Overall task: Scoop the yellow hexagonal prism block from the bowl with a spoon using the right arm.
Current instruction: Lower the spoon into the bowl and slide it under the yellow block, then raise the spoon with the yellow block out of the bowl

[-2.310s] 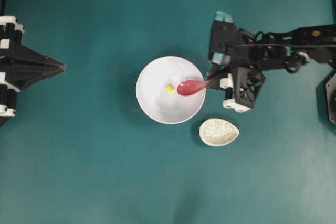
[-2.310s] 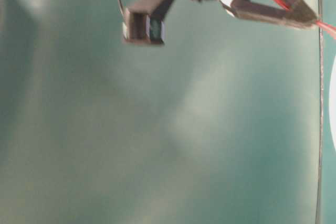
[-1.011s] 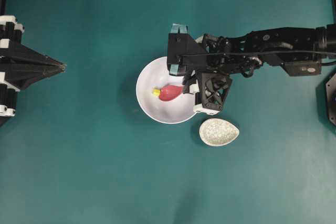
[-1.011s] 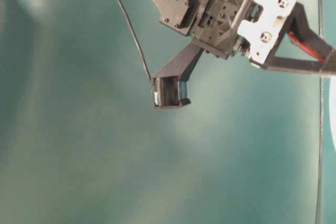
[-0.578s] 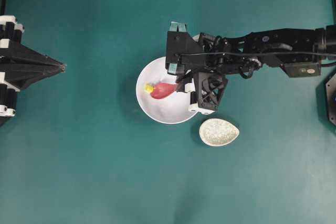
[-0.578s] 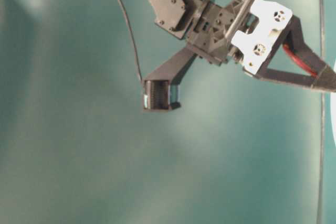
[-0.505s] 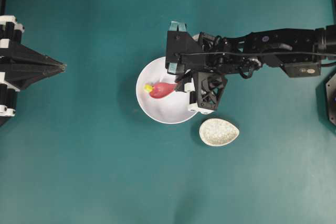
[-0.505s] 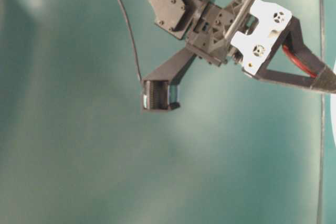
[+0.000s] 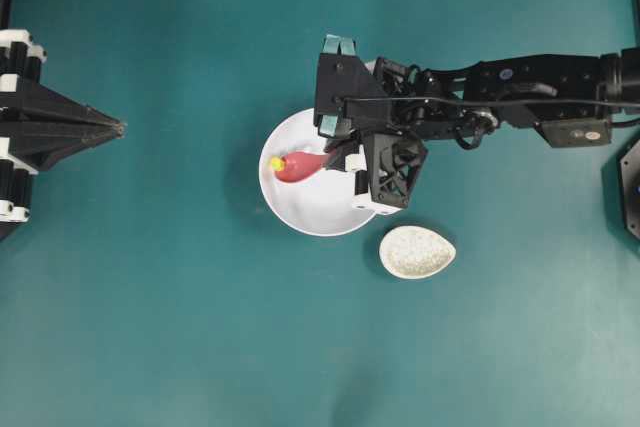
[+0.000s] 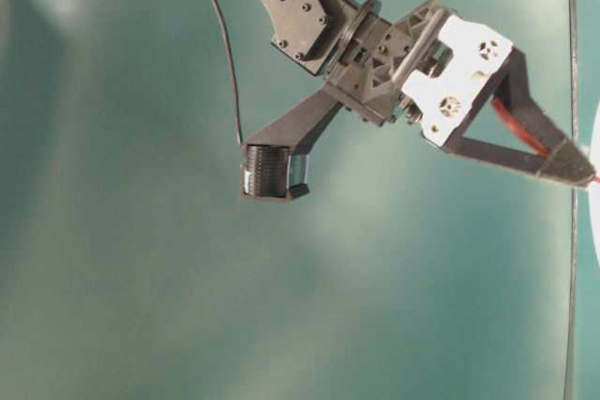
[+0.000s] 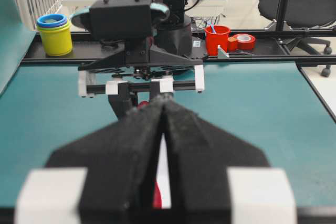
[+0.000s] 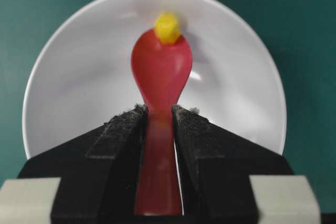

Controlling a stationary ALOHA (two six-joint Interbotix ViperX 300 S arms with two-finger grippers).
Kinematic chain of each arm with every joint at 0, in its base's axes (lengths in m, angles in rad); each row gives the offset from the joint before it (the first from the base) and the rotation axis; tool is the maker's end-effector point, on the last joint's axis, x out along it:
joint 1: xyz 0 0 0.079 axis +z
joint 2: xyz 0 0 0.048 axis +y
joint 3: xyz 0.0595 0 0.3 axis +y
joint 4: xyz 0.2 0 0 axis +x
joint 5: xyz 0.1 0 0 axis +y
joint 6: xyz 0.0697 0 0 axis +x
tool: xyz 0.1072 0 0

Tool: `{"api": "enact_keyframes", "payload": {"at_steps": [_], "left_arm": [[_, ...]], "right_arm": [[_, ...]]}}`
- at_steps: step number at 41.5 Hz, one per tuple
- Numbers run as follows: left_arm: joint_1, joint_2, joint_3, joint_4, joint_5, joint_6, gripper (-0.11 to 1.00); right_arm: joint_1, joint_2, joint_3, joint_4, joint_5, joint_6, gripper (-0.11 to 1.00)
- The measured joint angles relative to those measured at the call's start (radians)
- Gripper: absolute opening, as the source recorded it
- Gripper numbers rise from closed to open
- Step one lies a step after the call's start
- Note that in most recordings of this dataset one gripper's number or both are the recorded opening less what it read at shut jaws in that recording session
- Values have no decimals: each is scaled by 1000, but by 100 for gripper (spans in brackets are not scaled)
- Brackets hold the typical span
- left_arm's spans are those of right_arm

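The white bowl (image 9: 312,215) sits mid-table. My right gripper (image 9: 340,159) reaches over its right rim, shut on the handle of the pinkish-red spoon (image 9: 298,165). The yellow hexagonal prism block (image 9: 276,163) is at the scoop's far tip, near the bowl's left wall. In the right wrist view both fingers clamp the spoon (image 12: 160,72), and the block (image 12: 167,27) touches the tip inside the bowl (image 12: 79,93). Whether the block lies on the scoop or just against it, I cannot tell. My left gripper (image 9: 118,129) rests far left, shut and empty.
A speckled beige spoon rest (image 9: 417,251) lies just right of and below the bowl. Beyond the table's far edge in the left wrist view stand a yellow container (image 11: 54,35), a red cup (image 11: 217,38) and a tape roll (image 11: 244,40).
The right gripper has carried the spoon leftward across the bowl. The yellow block has gone from the bowl's middle to its left side at the scoop's tip. The left arm is unmoved.
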Motion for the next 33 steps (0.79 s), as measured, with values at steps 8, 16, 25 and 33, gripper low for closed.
{"api": "enact_keyframes", "payload": {"at_steps": [8,16,25,33], "left_arm": [[0,0,0,0,0,2,0],[0,0,0,0,0,2,0],[0,0,0,0,0,2,0],[0,0,0,0,2,2,0]], "right_arm": [[0,-8,17,2,-31,0,25],[0,-51,52,0,-63,6,25],[0,-147,137,6,-164,8,24],[14,-265,245,8,-342,11,25]]}}
